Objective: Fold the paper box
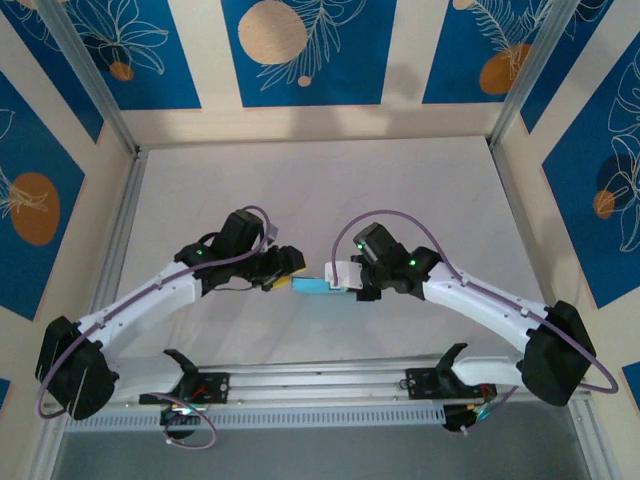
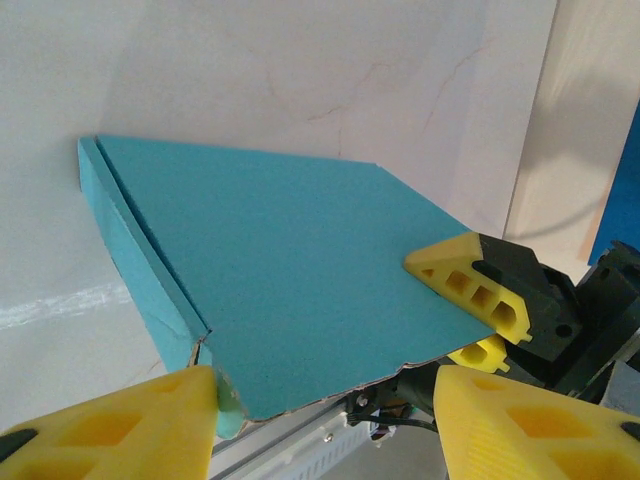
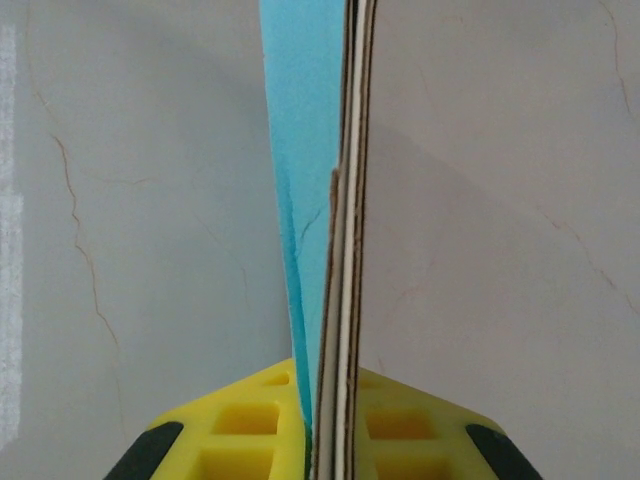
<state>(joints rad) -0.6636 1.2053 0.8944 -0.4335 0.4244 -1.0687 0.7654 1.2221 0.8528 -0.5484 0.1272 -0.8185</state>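
Although its closure could not be checked, the paper box (image 1: 318,286) was judged largely folded flat. It was held mid-frame in the top view, clamped edgewise by the right gripper (image 3: 325,390), with the left gripper (image 2: 325,395) spread open about its corner.

I'm seeing a pale marbled table (image 1: 400,190), cream walls (image 1: 300,122) with blue leaf-print panels (image 1: 350,60) across the top and both sides.

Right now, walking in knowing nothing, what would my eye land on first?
The light-blue paper box, a small flat slab where two white arms meet in the middle. The right gripper pinches it edge-on between yellow fingers; the left gripper is spread wide at its other end. Blue leaf-print panels line the walls.
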